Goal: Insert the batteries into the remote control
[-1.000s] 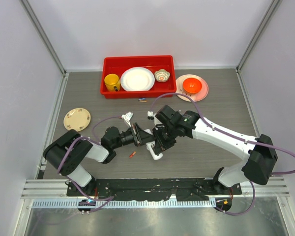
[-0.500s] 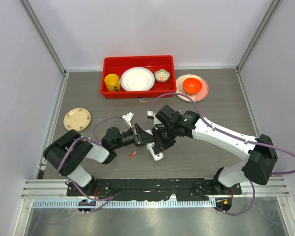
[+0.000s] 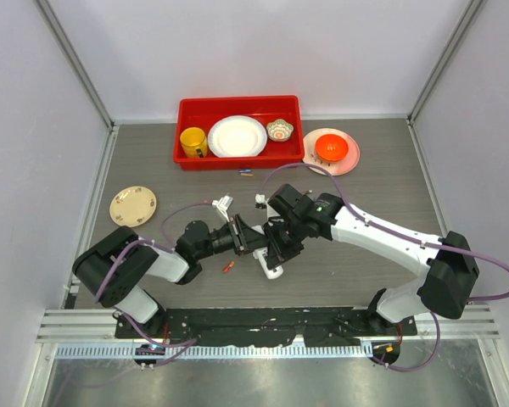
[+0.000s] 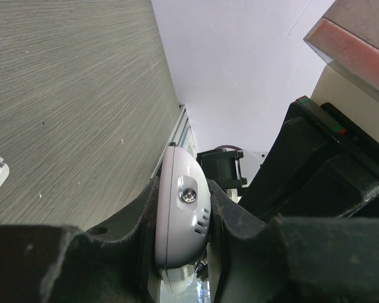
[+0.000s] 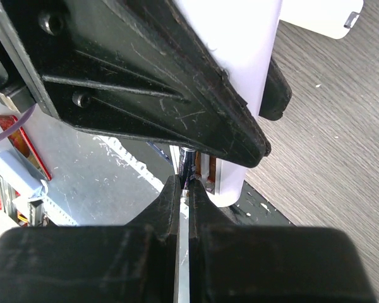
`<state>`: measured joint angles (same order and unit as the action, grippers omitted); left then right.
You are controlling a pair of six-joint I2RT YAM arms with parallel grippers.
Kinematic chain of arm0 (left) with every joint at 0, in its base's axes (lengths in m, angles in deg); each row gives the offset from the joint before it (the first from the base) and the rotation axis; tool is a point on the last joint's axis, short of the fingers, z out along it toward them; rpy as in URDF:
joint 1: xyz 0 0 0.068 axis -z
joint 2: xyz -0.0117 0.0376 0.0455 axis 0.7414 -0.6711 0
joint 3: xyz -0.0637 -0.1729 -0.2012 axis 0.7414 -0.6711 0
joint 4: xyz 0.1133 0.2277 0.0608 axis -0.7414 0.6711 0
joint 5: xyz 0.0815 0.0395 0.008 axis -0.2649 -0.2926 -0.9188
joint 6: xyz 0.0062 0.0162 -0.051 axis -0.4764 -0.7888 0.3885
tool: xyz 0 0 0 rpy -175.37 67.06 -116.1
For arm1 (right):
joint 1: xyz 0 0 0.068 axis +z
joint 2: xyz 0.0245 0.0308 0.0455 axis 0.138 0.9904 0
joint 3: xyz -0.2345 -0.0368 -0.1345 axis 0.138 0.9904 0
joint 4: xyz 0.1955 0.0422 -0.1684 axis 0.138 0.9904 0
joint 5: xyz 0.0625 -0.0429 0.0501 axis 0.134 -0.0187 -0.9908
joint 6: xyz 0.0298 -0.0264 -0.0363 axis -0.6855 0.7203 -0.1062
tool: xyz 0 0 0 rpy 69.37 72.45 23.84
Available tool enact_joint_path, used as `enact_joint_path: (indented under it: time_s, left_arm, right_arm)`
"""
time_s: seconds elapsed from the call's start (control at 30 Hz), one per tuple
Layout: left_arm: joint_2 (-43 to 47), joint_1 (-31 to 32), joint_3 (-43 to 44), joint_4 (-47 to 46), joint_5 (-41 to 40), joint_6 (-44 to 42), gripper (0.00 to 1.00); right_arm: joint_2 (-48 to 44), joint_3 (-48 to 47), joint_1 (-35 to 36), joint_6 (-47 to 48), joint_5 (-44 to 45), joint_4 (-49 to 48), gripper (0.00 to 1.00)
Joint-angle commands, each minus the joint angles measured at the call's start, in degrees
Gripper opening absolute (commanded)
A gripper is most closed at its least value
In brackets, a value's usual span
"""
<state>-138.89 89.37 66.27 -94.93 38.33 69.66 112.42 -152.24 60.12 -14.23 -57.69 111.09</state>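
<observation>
Pinching the slim white plastic remote control (image 4: 177,233), the left end effector (image 4: 184,189) is holding it near the middle of the grey desk (image 4: 63,95); the right end effector (image 5: 184,189) is pressing shut on a thin shiny battery (image 5: 186,161) beside the remote.

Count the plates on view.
3. White plate in the red bin; pink plate beside it, under an orange bowl; beige plate on the table, far left. Others may be hidden.
</observation>
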Motion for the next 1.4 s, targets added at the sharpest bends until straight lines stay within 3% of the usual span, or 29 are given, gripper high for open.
enact_joint_path:
  time_s: [0.0, 0.47, 0.93, 1.07, 1.37]
  left_arm:
    - [3.12, 2.16, 1.9, -17.09, 1.35, 1.58, 0.0]
    - [3.56, 4.98, 2.69, -17.09, 0.64, 1.05, 0.0]
    - [3.91, 6.38, 2.78, -17.09, -1.38, 0.87, 0.0]
    - [4.26, 6.47, 2.61, -17.09, -1.64, 0.88, 0.0]
    - [4.35, 6.47, 2.25, -17.09, -1.82, 0.79, 0.0]
  right_arm:
    - [0.11, 0.56, 0.29, -0.92, 1.09, -6.88, 0.01]
    - [-3.13, 3.02, 0.29, -4.6, 7.86, -12.59, 0.01]
    - [-2.17, 5.04, 0.46, -7.95, 8.39, -17.25, 0.02]
    - [-1.38, 4.87, 0.64, -7.42, 9.09, -16.02, 0.07]
    - [-0.32, 3.73, 0.64, -4.7, 11.29, -10.92, 0.08]
